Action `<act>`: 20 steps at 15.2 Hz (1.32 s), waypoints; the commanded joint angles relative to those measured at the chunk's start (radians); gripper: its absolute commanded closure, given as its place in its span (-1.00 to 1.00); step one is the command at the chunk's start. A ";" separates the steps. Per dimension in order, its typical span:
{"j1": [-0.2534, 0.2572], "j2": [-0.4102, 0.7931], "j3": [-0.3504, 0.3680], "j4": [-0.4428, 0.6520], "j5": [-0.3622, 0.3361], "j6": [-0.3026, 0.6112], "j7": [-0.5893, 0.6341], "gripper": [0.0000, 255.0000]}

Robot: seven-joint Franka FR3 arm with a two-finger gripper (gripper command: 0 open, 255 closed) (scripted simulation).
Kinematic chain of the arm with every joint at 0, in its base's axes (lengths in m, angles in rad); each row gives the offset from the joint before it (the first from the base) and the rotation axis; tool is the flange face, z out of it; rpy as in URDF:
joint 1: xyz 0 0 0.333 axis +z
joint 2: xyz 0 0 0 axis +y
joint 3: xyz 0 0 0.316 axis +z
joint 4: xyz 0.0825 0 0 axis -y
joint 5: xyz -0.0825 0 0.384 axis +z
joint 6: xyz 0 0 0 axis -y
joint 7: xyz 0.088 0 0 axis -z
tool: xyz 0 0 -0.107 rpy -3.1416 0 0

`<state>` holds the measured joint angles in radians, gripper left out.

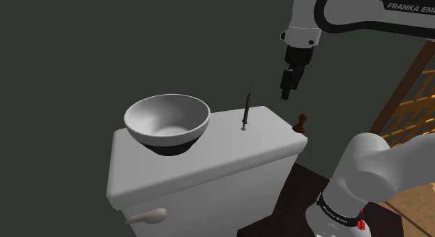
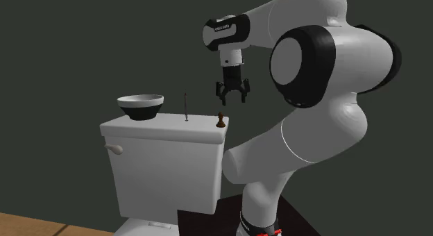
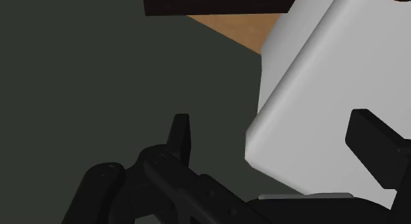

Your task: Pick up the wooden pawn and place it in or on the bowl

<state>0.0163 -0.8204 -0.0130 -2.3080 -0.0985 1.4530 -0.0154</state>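
Your gripper [image 2: 232, 100] hangs in the air with its two black fingers [image 3: 181, 134] spread apart and nothing between them. In the wrist view you see the white corner of the toilet tank [image 3: 309, 91] past the fingers, with no contact.

Just below the gripper, and clear of it, the pawn [image 1: 300, 123] stands upright. It is small and dark brown, and it sits on the very corner of the tank lid [image 1: 230, 148], at the lid's end on the shoulder view's right. In the second exterior view you find the pawn [image 2: 221, 120] near the lid's edge closest to the arm, with the open fingertips above it.

Further along the lid from the pawn a thin dark syringe [image 1: 245, 111] stands on end, needle up, apart from both of its neighbours. Beyond it, at the far end of the lid, you see the bowl [image 1: 167, 117]. It is pale grey with a dark foot, upright, and holds nothing.

On the front of the tank a white flush handle [image 2: 114, 148] sticks out below the bowl's end. Behind everything is a dark grey-green wall [image 2: 83, 47], and a wooden lattice [image 1: 411, 96] shows at the shoulder view's right edge.
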 commanded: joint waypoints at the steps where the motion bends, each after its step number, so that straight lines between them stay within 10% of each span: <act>1: 0.000 0.000 0.000 0.000 0.000 0.000 0.000 -1.00; 10: 0.142 -0.295 0.023 -0.132 0.198 -0.065 -0.067 -1.00; 20: 0.143 -0.342 0.034 -0.257 0.206 0.012 -0.068 -1.00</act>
<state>0.1597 -1.1605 0.0209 -2.5618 0.1077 1.4640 -0.0830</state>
